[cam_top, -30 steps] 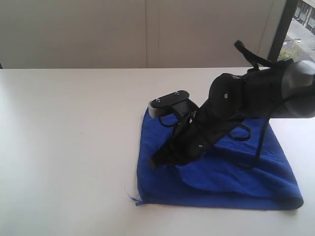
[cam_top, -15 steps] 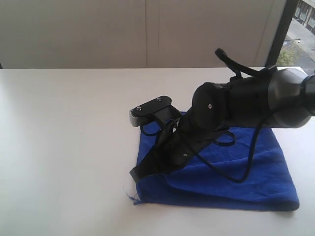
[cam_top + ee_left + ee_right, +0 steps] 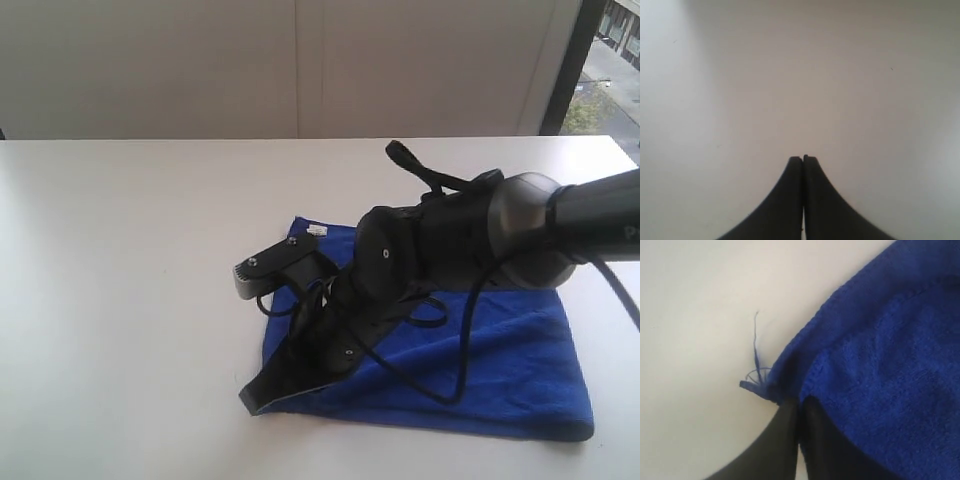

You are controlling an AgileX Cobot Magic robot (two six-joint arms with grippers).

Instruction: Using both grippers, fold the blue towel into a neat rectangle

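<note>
Blue microfibre towel (image 3: pixel 500 360), folded, lies on the white counter (image 3: pixel 120 300), near side, right of centre. Black right hand (image 3: pixel 256 393) sits at the towel's near-left corner, jaws almost together; cannot tell if cloth is pinched. Right wrist view only: loose blue frayed threads (image 3: pixel 756 340) at that corner. Left wrist view only: black left hand (image 3: pixel 803 159) clenched, holding nothing, over bare counter.
</note>
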